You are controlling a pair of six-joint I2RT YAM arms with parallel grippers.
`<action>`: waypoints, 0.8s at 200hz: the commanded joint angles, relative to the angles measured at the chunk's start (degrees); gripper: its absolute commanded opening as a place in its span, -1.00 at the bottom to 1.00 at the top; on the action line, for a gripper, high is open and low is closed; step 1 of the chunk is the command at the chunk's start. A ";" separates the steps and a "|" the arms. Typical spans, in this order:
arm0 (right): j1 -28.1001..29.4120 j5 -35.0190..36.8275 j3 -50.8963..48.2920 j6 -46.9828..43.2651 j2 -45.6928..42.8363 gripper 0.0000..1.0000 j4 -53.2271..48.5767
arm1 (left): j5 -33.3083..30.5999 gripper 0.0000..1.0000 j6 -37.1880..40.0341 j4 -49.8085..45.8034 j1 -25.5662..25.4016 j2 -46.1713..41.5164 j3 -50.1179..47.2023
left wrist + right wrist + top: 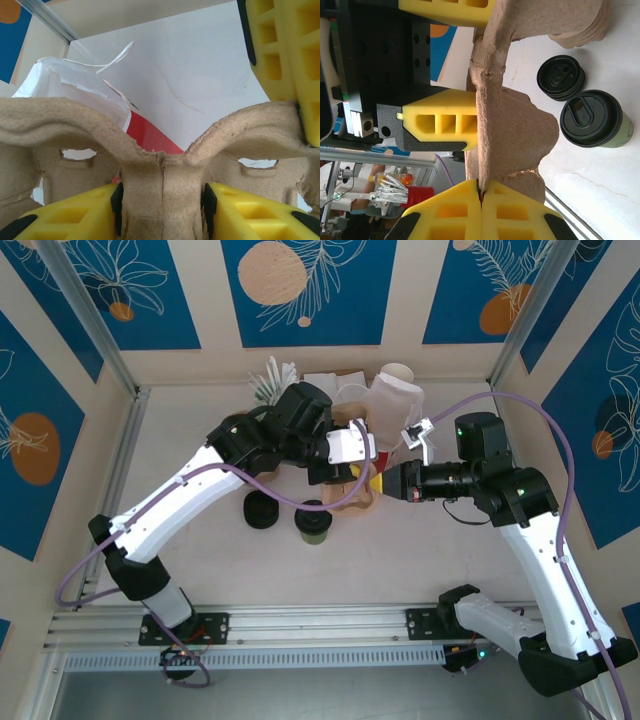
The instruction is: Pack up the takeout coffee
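Observation:
The takeout coffee [312,523], an olive-green cup with a black lid, stands on the table just in front of both grippers, and it lies at the right in the right wrist view [595,120]. Neither gripper touches it. Both hold a brown pulp cup carrier [356,500] above the table. My left gripper [161,200] has its black pads pressed on either side of the carrier's centre post [161,175]. My right gripper [481,192] is shut on the carrier's thin edge [515,125].
A stack of black lids [262,510] lies left of the coffee. White bags and cups [395,400] crowd the back wall, with white sticks [272,378] to their left. A red bag [155,136] and white paper [75,80] sit beyond the carrier.

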 commanded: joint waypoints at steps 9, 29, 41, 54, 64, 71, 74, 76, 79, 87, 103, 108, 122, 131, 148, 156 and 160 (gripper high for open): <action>0.31 -0.13 -0.40 -1.92 -1.43 -1.00 -1.11 | -0.54 -0.09 -1.07 -2.27 -0.58 0.88 2.82; 0.27 0.61 -0.52 -2.40 -1.37 -1.00 -1.87 | -0.40 0.03 -1.44 -2.12 -0.54 0.82 2.84; 0.23 1.15 -0.68 -2.71 -1.43 -1.00 -2.32 | -0.55 0.04 -1.58 -2.03 -0.59 0.62 2.97; 0.27 1.53 -0.71 -2.78 -1.40 -1.00 -2.59 | -0.74 0.02 -1.43 -2.07 -0.59 0.55 2.85; 0.26 1.50 -0.78 -2.78 -1.43 -1.00 -2.54 | -0.82 0.01 -1.25 -2.29 -0.54 0.75 2.97; 0.23 1.52 -0.70 -2.82 -1.35 -1.00 -2.47 | -0.99 -0.02 -1.26 -2.38 -0.63 0.84 2.98; 0.29 1.55 -0.64 -2.83 -1.42 -1.00 -2.46 | -1.07 -0.03 -1.28 -2.38 -0.59 0.87 2.99; 0.26 1.51 -0.62 -2.76 -1.42 -1.00 -2.41 | -1.08 -0.04 -1.28 -2.38 -0.59 0.89 3.05; 0.23 1.55 -0.64 -2.89 -1.42 -1.00 -2.37 | -1.16 -0.05 -1.33 -2.45 -0.59 0.94 3.07; 0.18 1.58 -0.66 -2.91 -1.42 -1.00 -2.28 | -1.01 -0.07 -1.36 -2.55 -0.59 1.12 3.17; 0.09 1.37 -0.57 -2.91 -1.31 -1.00 -2.28 | -0.75 -0.14 -1.30 -2.50 -0.59 1.30 3.36; 0.07 1.45 -0.55 -2.87 -1.38 -1.00 -2.20 | -0.73 -0.17 -1.35 -2.43 -0.59 1.34 3.42; -0.11 1.76 -0.51 -2.91 -1.49 -1.00 -2.29 | -0.65 -0.20 -1.40 -2.37 -0.59 1.46 3.50; -0.31 2.10 -0.49 -2.91 -1.66 -1.00 -2.46 | -0.80 -0.20 -1.72 -2.29 -0.59 1.48 3.62; -1.23 3.92 0.07 -3.00 -1.86 -0.83 -3.83 | -0.96 -0.22 -2.61 -3.09 -0.50 2.15 5.04; -1.85 4.47 0.58 -3.31 -2.23 -0.78 -4.67 | -0.88 -0.24 -3.18 -3.71 -0.45 2.71 6.11; -2.29 4.42 0.73 -3.54 -2.42 -0.76 -5.08 | -0.71 -0.25 -3.39 -3.97 -0.41 2.86 6.58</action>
